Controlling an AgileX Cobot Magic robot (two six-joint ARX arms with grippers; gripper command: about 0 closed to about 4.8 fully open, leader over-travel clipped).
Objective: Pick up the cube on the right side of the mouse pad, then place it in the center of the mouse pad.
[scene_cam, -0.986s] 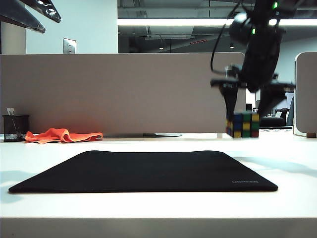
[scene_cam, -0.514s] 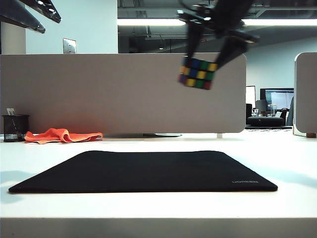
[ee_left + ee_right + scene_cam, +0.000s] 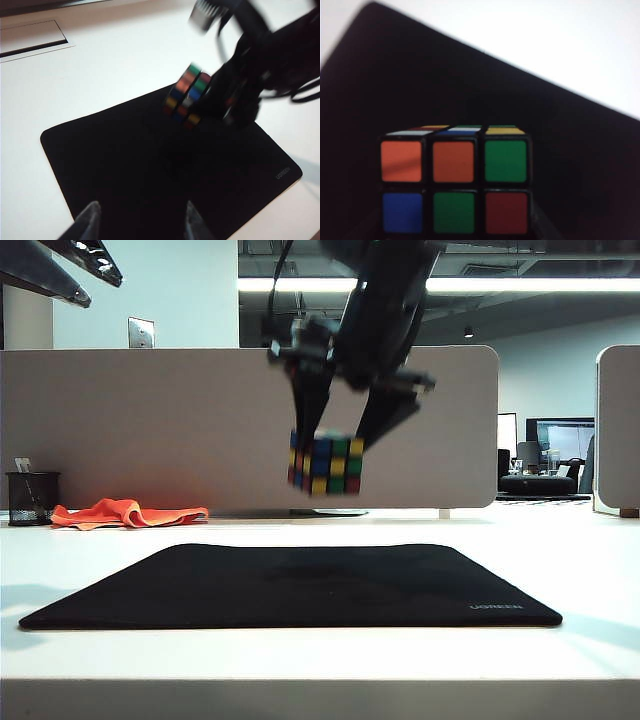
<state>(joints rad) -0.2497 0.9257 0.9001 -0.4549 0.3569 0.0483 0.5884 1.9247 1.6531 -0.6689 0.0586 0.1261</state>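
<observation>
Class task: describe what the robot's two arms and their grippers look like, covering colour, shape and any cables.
The right gripper is black, with two long tapering fingers under a bulky black wrist; a black cable loops above it. The left gripper shows two dark, pointed fingertips in its wrist view, and dark angular parts in the exterior view's top left corner.

One cube (image 3: pixel 326 464), held up in the air. One black mouse pad (image 3: pixel 290 585) on the table. Two grippers: right gripper (image 3: pixel 340 445) w/ cube, left gripper (image 3: pixel 140 220) empty. One orange cloth (image 3: pixel 125 512). One mesh pen cup (image 3: pixel 30 498).
</observation>
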